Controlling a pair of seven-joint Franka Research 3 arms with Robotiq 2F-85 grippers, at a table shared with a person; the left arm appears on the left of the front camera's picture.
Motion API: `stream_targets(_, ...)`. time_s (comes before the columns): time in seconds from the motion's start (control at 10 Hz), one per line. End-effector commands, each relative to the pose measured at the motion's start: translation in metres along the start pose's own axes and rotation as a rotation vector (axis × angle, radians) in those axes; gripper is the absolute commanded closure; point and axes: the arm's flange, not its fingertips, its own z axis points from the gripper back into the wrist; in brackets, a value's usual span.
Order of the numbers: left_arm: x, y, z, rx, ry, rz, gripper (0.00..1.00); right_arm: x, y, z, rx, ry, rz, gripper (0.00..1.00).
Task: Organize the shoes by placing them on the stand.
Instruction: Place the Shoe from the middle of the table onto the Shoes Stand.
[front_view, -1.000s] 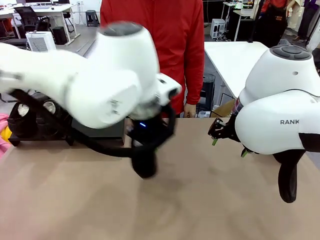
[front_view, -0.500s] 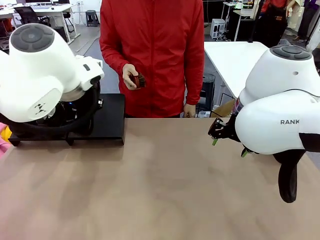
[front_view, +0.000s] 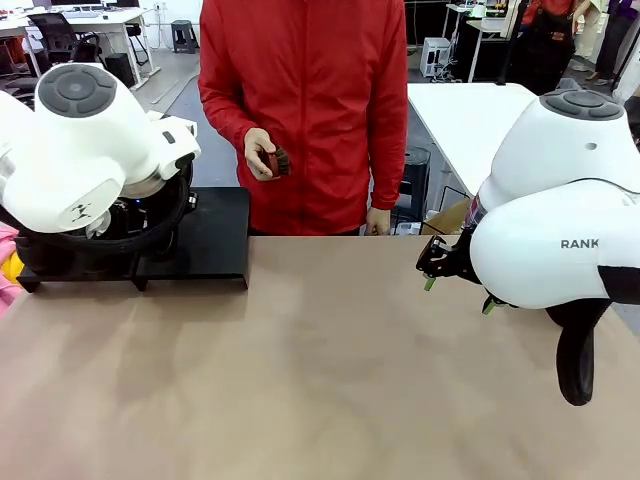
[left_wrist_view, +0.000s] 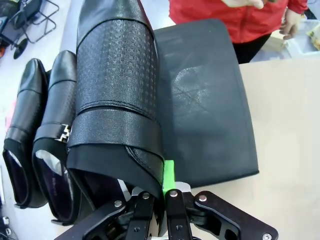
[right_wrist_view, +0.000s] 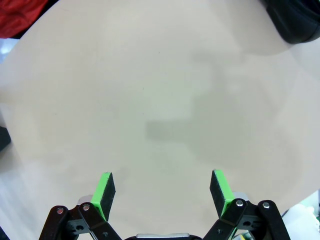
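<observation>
My left gripper (left_wrist_view: 162, 176) is shut on the heel rim of a glossy black shoe (left_wrist_view: 117, 85) with a textured upper. It holds that shoe over the left part of the stand (left_wrist_view: 205, 110), toe pointing away. Beside it, two more black shoes (left_wrist_view: 55, 130) stand on the rack, dark insoles showing. In the front view my left arm hangs over the stand (front_view: 205, 240) and hides its own gripper. My right gripper (right_wrist_view: 162, 192) is open above bare tabletop with nothing between its green pads (right_wrist_view: 106, 187).
A person in a red top (front_view: 310, 100) stands at the far edge, holding a small brown brush (front_view: 277, 160) in one hand. The tan table (front_view: 320, 370) is bare in the middle. A white table (front_view: 470, 110) stands at the back right.
My left arm has swung from the table's middle to the left, carrying the shoe over the stand, which uncovers the person's hand with the brush. The right arm has not moved.
</observation>
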Motion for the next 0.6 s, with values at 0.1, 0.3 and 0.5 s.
stream_targets(0.1,0.004,-0.008,-0.019,0.039,0.001,-0.010,1.00,0.003,0.000,0.002,0.021,0.008,0.015,0.00)
stream_targets(0.3,0.002,-0.008,-0.028,0.059,0.021,-0.029,1.00,0.003,0.000,0.002,0.021,0.008,0.015,0.00)
stream_targets(0.5,0.002,-0.007,-0.032,0.064,0.033,-0.035,1.00,0.003,0.000,0.002,0.021,0.008,0.015,0.00)
